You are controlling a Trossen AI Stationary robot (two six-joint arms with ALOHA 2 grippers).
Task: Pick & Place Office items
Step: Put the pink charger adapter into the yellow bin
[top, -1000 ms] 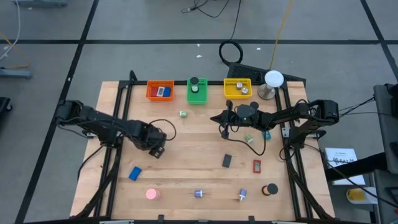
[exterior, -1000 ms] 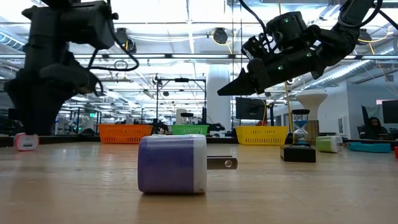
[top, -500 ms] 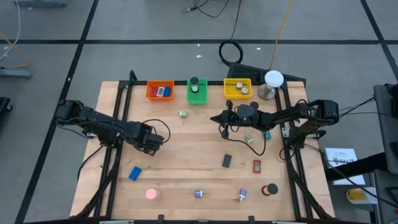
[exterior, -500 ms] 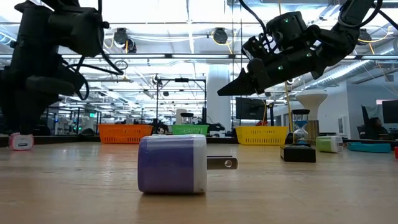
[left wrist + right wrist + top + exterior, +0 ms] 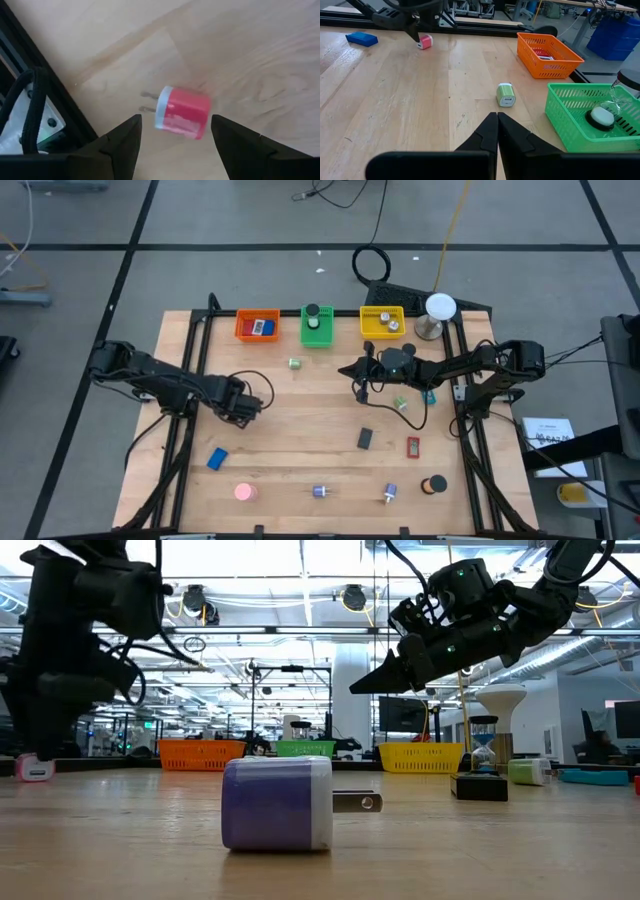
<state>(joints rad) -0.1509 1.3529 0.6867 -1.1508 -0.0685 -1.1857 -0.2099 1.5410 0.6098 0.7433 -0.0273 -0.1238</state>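
A pink-red plug block (image 5: 182, 112) lies on its side on the wooden table, its two prongs level. My left gripper (image 5: 176, 127) hangs over it, pointing steeply down and open, with one finger showing on each side of the block. Seen from above, the left arm (image 5: 245, 405) hides the block. The right wrist view shows the block (image 5: 425, 41) just below that gripper (image 5: 412, 29). My right gripper (image 5: 347, 370) hovers shut and nearly level above the table's middle. Other office items lie scattered: a blue block (image 5: 217, 458), a pink piece (image 5: 244, 492) and a purple plug block (image 5: 277, 802).
Orange (image 5: 257, 326), green (image 5: 317, 326) and yellow (image 5: 382, 322) bins line the far edge, with a white-domed stand (image 5: 438, 315) to their right. A green plug block (image 5: 505, 94) lies near the bins. Black, red and round pieces (image 5: 366, 439) lie toward the near right.
My left gripper has drifted a little toward the table's left edge and tipped to point more steeply down. It has stayed open. The pink-red block has stayed where it was.
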